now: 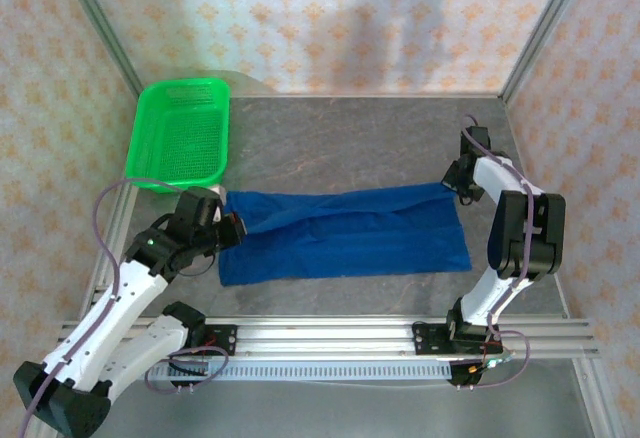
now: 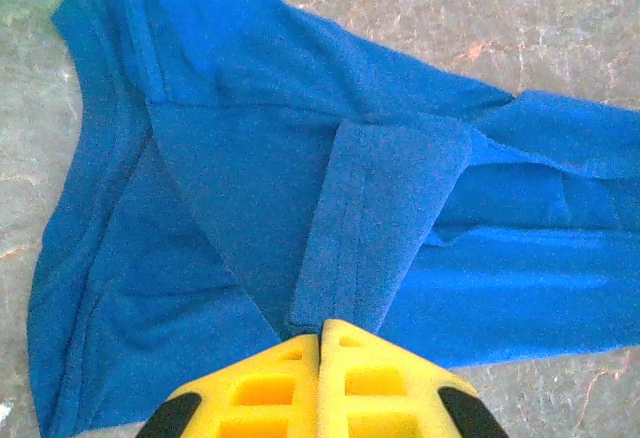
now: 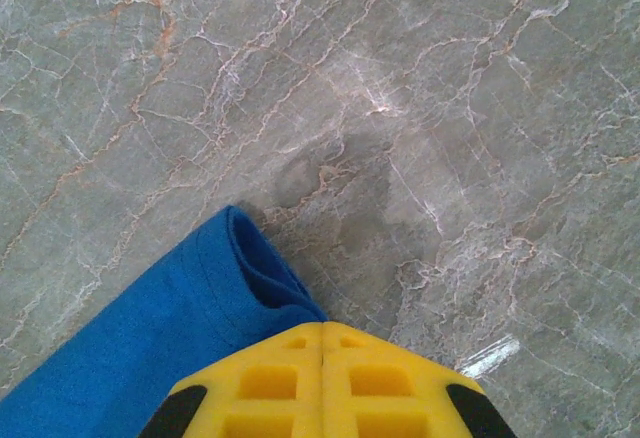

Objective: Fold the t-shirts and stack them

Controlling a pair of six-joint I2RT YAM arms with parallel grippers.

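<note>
Blue t-shirt (image 1: pixel 345 233) lies as long strip; L gripper (image 2: pixel 320 330) clenched on its left end, R gripper (image 3: pixel 322 326) clenched on its far-right corner; green basket (image 1: pixel 185 82) just beyond left end

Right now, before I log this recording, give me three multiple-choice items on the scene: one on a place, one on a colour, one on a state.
1. Where on the table is the green basket?
A. far left corner
B. near right corner
C. the middle

2. What colour is the t-shirt?
A. red
B. blue
C. white

3. How does the right gripper stand?
A. wide open over bare table
B. shut on the basket's rim
C. shut on the t-shirt's edge

Answers:
1 A: the top view shows the basket at the back left, beyond the t-shirt's left end.
2 B: the t-shirt is royal blue in all three views.
3 C: in the right wrist view the yellow fingers meet on a folded blue edge.
</note>
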